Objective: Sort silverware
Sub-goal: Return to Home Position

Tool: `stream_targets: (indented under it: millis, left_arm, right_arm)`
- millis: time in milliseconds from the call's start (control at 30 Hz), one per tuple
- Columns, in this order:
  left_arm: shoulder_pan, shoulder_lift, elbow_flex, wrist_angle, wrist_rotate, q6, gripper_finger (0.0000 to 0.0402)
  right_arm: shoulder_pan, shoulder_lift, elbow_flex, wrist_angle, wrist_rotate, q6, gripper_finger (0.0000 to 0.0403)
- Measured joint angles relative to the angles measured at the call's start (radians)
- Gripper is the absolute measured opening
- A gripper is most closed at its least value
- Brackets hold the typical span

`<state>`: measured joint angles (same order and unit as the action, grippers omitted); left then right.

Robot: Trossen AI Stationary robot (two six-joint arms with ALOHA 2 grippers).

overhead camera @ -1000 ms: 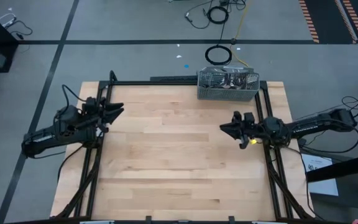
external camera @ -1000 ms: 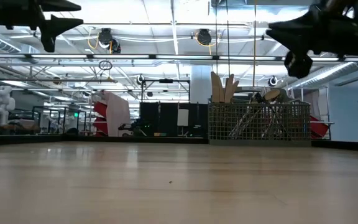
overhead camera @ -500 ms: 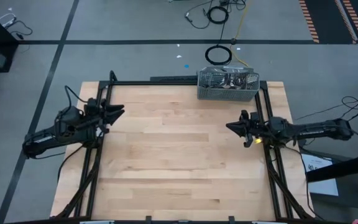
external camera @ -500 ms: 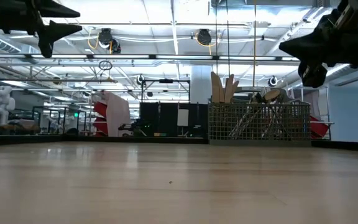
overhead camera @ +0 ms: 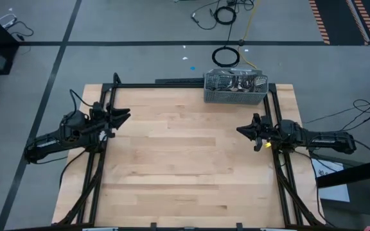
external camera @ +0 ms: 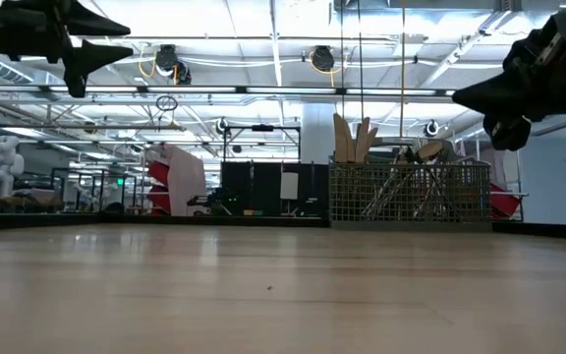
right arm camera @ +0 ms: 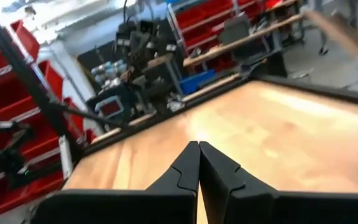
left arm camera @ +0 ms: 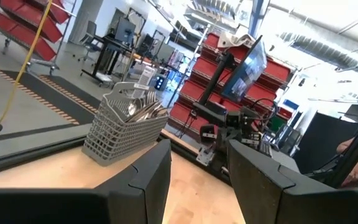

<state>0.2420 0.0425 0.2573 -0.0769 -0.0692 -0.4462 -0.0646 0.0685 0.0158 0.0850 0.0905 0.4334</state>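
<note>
The silverware (overhead camera: pixel 239 81) stands bunched inside the grey mesh caddy (overhead camera: pixel 235 87), handles and heads sticking up above its rim (left arm camera: pixel 143 111). The caddy rests by its base on the wooden table's far edge, right of centre (external camera: pixel 409 194). My left gripper (overhead camera: pixel 126 115) hovers open above the table's left edge, pointing right (left arm camera: pixel 199 149). My right gripper (overhead camera: pixel 239 131) hovers shut above the table's right side, pointing left (right arm camera: pixel 199 144). Both grippers are well above the tabletop (external camera: pixel 116 37) (external camera: pixel 460 98) and clear of the caddy.
The wooden table (overhead camera: pixel 178 167) has black frame rails along its left and right edges (overhead camera: pixel 95 173) (overhead camera: pixel 288 179). Cables lie coiled on the floor beyond the far edge (overhead camera: pixel 225 56). A sheet of paper (overhead camera: pixel 329 170) lies right of the table.
My right gripper has drawn back toward the table's right edge and has sunk a little, as the arm stretched out flatter beside the table.
</note>
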Motion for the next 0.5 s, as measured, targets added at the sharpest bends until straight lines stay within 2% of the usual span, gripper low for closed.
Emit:
stream_targets:
  millis: [133,233,400,500]
  left_arm:
    - [0.000,0.000,0.000,0.001,0.000,0.003,0.0164]
    - [0.000,0.000,0.000,0.001,0.000,0.003,0.0164]
    - [0.000,0.003,-0.001,0.001,0.000,0.007,0.0164]
    - [0.000,0.003,-0.019,0.038,0.007,0.007,0.0164]
  right_arm:
    - [-0.013,-0.009,0.000,-0.066,-0.065,0.031,0.0000]
    - [-0.015,-0.001,0.001,-0.072,-0.110,-0.006,0.0000]
    - [-0.015,0.003,0.001,-0.071,-0.113,-0.120,0.0000]
    - [-0.015,0.004,0.001,-0.073,-0.099,-0.125,0.0000]
